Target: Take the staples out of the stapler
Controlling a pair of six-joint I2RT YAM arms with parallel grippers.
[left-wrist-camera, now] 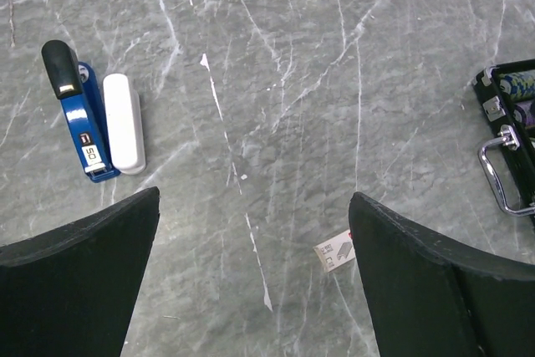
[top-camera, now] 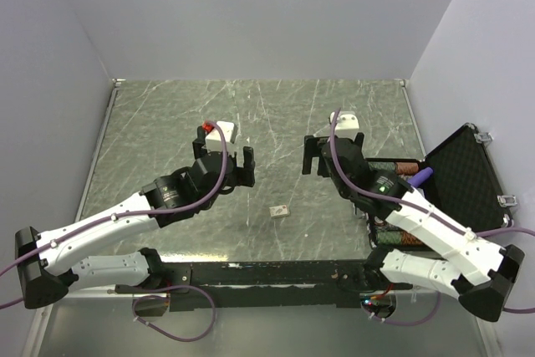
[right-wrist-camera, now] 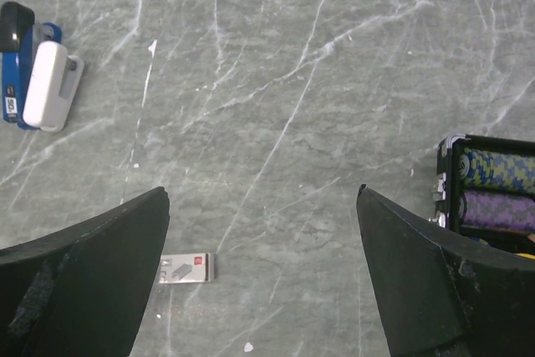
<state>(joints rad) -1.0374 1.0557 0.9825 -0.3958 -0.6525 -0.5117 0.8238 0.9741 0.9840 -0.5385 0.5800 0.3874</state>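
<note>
My left gripper [left-wrist-camera: 255,206] and right gripper [right-wrist-camera: 263,198] both spread wide, empty. Stapler [left-wrist-camera: 84,114] lies clear (white bar [left-wrist-camera: 124,123] alongside). Risk: a one-sided pinch could skid it across the slick tabletop [left-wrist-camera: 334,81].

My left fingers [left-wrist-camera: 75,290] are matt black plastic, faintly grainy. The table [left-wrist-camera: 334,81] looks like smooth grey stone with white veins. The stapler [left-wrist-camera: 88,127] is glossy blue and black plastic beside a satin white bar. The case handle [left-wrist-camera: 501,175] is shiny chromed metal.
</note>
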